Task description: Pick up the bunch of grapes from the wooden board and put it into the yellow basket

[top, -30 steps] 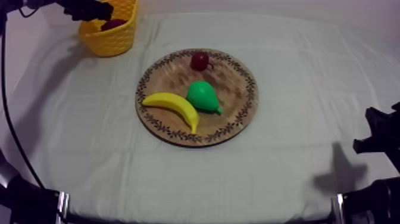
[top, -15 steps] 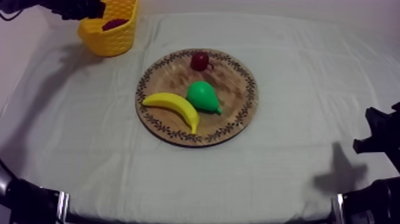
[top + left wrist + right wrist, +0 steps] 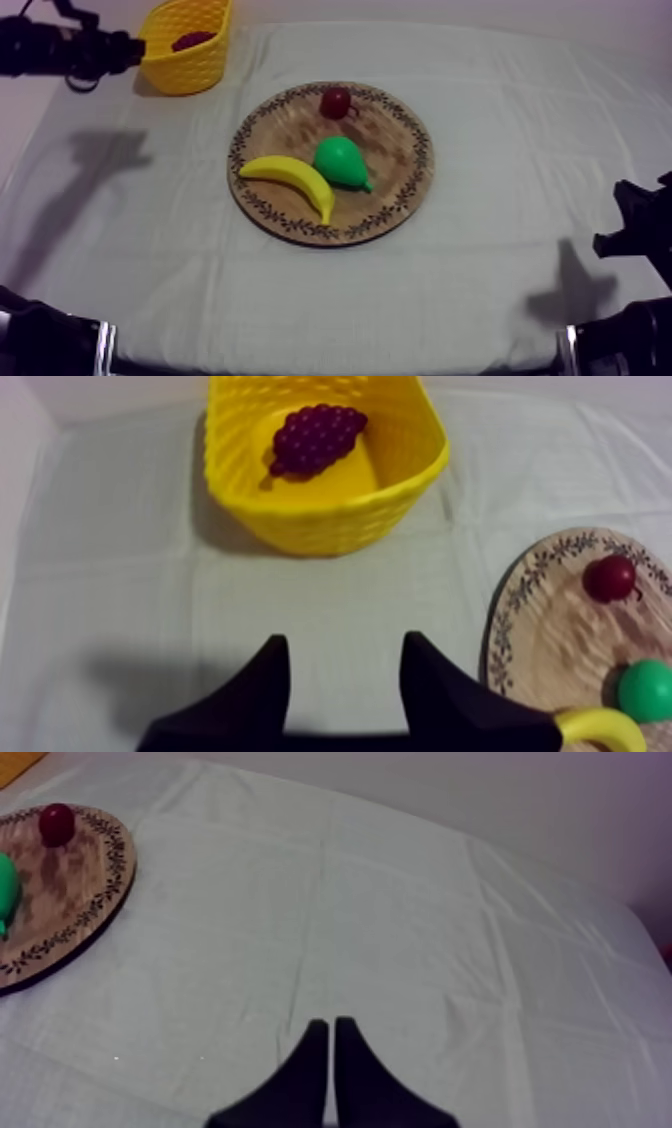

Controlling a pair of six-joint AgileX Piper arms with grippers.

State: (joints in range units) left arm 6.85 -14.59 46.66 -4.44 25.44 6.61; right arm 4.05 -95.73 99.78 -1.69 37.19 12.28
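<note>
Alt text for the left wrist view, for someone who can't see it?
The bunch of grapes lies inside the yellow basket; the left claw, open, hangs over the cloth before it. Beside them, the wooden board holds a small red fruit, pear and banana.

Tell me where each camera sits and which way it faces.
Top view: above the table, slanting down on the wooden board and yellow basket; left arm, right arm at edges.
Left wrist view: on the left arm, past the open left tool toward the basket holding grapes.
Right wrist view: on the right arm, past the shut right tool toward bare cloth.
All share the board and small red fruit.
</note>
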